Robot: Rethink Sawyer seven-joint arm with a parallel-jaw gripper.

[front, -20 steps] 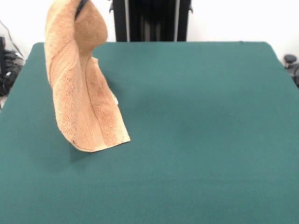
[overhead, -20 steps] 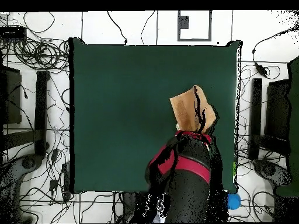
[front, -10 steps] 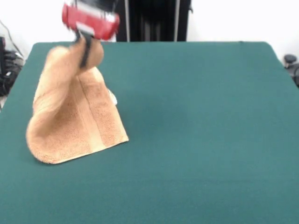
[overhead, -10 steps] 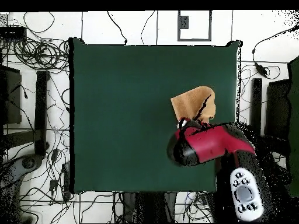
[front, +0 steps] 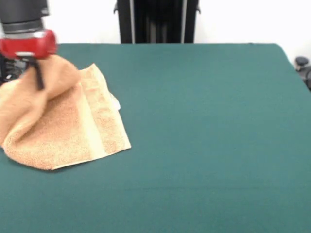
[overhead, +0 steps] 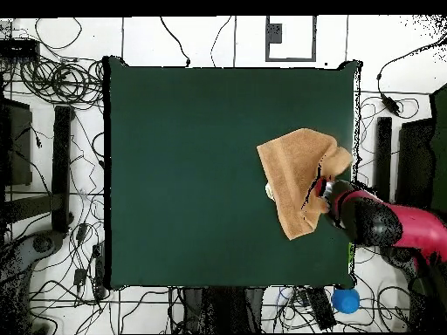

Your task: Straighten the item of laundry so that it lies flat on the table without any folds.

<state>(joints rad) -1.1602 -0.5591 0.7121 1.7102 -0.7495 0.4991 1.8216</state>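
At the left edge of the front view, the red and black gripper [front: 37, 77] is clamped on a raised fold of the orange-tan terry towel [front: 68, 126]. The towel's lower part lies on the dark green cloth-covered table [front: 204, 136], its near corner flat, its left side bunched.

The gripper [front: 37, 77] was closed on the towel: tips sunk in a raised bunch of the towel [front: 63, 124] in the front view, partly masked by the red and black arm [overhead: 371, 222] from overhead. Arm cut by the front view's top edge. Towel's left part clipped by the front view's left edge; underside of its folded part hidden. Care label [front: 114, 102] too small to read.
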